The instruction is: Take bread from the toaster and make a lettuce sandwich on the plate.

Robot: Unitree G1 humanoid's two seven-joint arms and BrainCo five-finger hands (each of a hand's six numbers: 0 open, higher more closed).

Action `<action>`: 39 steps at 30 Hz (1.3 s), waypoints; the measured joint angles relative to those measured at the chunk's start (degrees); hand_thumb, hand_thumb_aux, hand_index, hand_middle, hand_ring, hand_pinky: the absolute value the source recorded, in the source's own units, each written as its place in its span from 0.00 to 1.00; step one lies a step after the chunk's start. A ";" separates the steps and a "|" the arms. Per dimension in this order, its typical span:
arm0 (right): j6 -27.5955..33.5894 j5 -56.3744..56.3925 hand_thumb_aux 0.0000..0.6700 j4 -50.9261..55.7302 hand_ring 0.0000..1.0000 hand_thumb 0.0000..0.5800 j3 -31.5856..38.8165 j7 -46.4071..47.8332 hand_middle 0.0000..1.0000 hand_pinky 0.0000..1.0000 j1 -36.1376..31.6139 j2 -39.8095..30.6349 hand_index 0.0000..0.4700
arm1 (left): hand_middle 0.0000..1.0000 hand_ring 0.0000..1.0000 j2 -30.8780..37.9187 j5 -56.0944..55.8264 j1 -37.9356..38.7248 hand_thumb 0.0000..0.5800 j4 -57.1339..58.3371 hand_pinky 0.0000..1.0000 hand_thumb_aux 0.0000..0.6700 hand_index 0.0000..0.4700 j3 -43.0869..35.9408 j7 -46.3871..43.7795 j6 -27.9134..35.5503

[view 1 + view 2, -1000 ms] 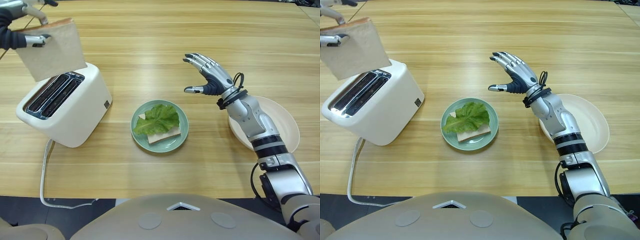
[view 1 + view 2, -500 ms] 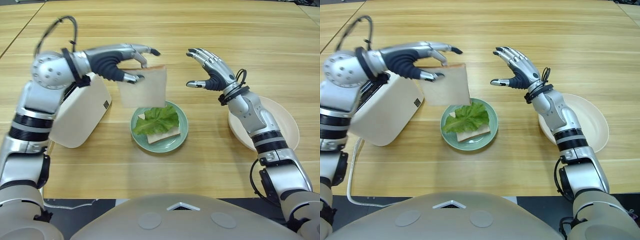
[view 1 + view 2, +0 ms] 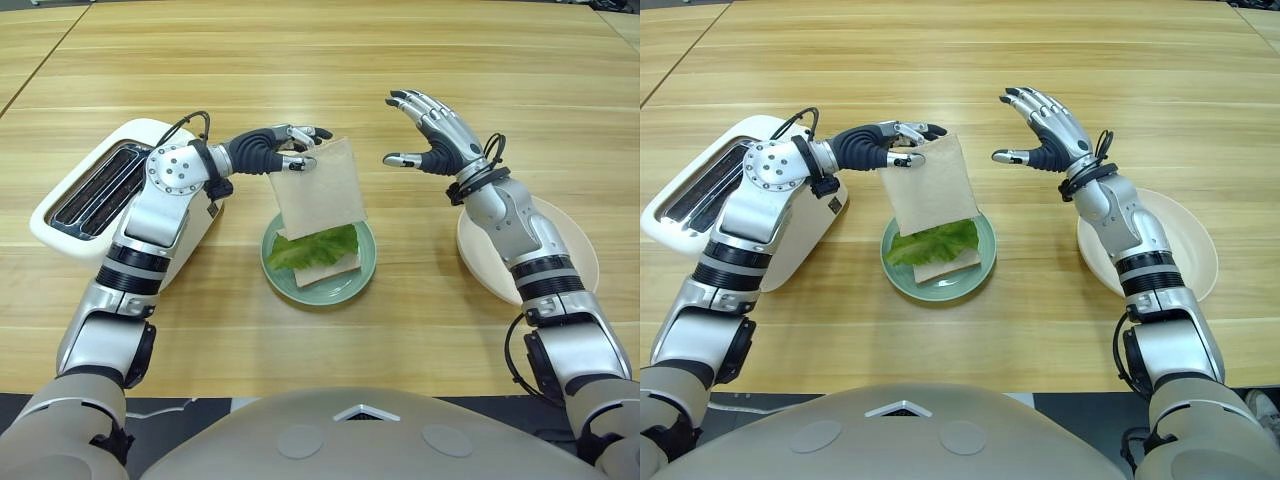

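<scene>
My left hand is shut on the top edge of a bread slice, which hangs upright just above the green plate. On that plate lies a lettuce leaf over another bread slice. The hanging slice hides the back of the lettuce. Left of the plate stands the white toaster, its two slots bare. My right hand hovers open above the table, to the right of the held slice and apart from it.
A cream-coloured plate lies at the right, partly under my right forearm. The toaster's cable trails off the front edge. Bare wooden table stretches behind the plates.
My left hand has carried the bread slice from above the toaster rightward and down to just over the green plate. The right hand has shifted slightly right and back.
</scene>
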 measured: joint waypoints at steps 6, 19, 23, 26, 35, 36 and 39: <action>-0.04 0.00 0.00 0.95 0.00 0.00 -0.02 -0.22 0.00 0.00 -0.14 -0.32 0.00 | 0.00 0.00 -0.56 0.66 3.31 1.00 -0.35 0.00 1.00 1.00 -0.56 0.34 4.53; 0.00 0.00 0.00 1.76 0.00 0.00 -0.01 -0.23 0.00 0.00 -0.26 -0.54 0.00 | 0.00 0.00 -2.86 1.23 5.93 1.00 3.16 0.00 1.00 1.00 -3.42 -0.86 3.61; -0.12 0.54 0.00 0.48 0.00 0.00 -0.82 -0.18 0.00 0.00 -0.25 -0.80 0.00 | 0.00 0.00 -4.54 1.45 5.86 1.00 6.96 0.00 1.00 1.00 -4.24 -0.38 1.97; -0.10 1.23 0.00 -0.57 0.00 0.00 -1.18 0.03 0.00 0.00 -0.21 -0.91 0.00 | 0.00 0.00 -5.70 3.45 5.78 1.00 11.08 0.00 1.00 1.00 -5.33 0.32 -0.65; -10.39 25.48 0.00 -18.25 0.00 0.00 -0.33 18.78 0.00 0.00 9.74 -6.49 0.00 | 0.00 0.00 -6.76 5.73 4.98 1.00 16.42 0.00 1.00 1.00 -5.52 0.65 -6.87; -10.45 29.03 0.00 -21.06 0.00 0.00 0.55 21.99 0.00 0.00 11.68 -7.73 0.00 | 0.00 0.00 -6.97 5.74 4.89 1.00 16.72 0.00 1.00 1.00 -5.51 0.63 -7.19; -9.94 36.05 0.00 -28.67 0.00 0.00 4.61 31.20 0.00 0.00 16.77 -9.71 0.00 | 0.00 0.00 -7.18 5.75 4.43 1.00 17.78 0.00 1.00 1.00 -5.56 0.51 -7.92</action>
